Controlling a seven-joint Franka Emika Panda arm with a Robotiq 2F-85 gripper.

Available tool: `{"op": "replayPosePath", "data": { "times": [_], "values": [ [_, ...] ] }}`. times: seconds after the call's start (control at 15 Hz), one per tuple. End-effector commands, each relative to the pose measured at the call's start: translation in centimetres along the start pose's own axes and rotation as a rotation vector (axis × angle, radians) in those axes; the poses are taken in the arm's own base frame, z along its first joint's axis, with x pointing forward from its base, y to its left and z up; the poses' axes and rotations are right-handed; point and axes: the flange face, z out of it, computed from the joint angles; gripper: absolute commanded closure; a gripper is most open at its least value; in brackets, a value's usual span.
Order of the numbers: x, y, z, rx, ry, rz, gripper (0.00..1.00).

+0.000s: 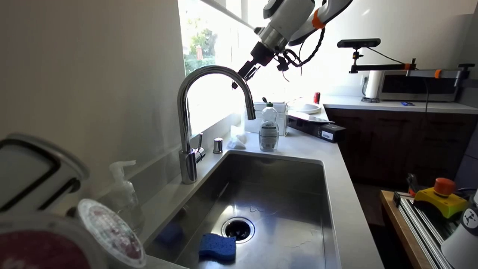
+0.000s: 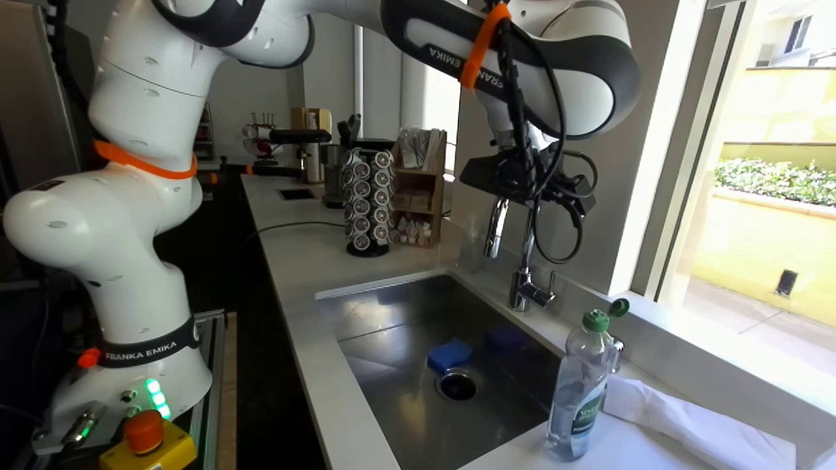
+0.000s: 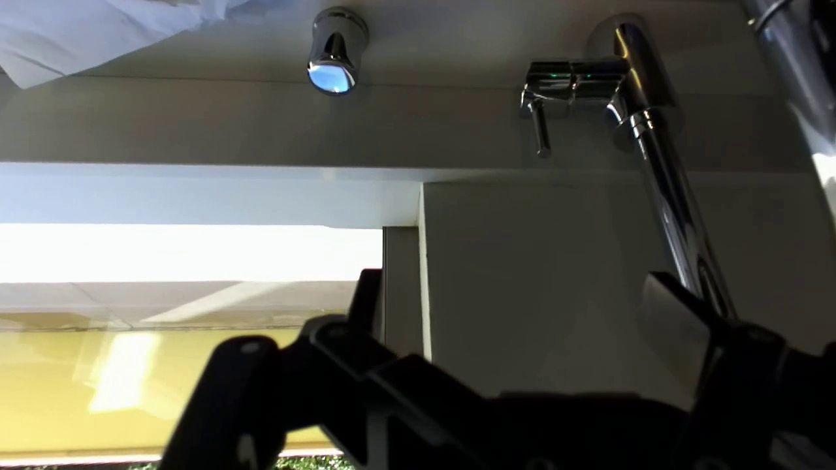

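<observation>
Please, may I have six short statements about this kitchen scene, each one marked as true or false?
1. The blue sponge lies inside the sink. True.
2. The claw is gripping a bottle. False: it stands open and holds nothing.
3. The faucet stands beside the sink. True.
4. The green cap of the clear bottle is closed. False: it is flipped open.
5. The red button sits on a yellow box. True.
6. The drain is fully covered by the blue sponge. False: its opening is in plain view.
</observation>
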Motion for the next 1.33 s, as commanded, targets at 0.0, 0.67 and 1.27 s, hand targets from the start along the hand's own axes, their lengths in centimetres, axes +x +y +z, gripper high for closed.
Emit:
{"op": "replayPosePath", "data": {
  "times": [0.0,0.67,1.27],
  "values": [
    [1.9,1.1,1.0,0.050,-0.056,-0.092,0.00],
    [2.3,1.3,5.9,0.132,-0.075,-0.223,0.00],
    [1.0,0.9,9.1,0.155,-0.082,-0.220,0.00]
  ]
}}
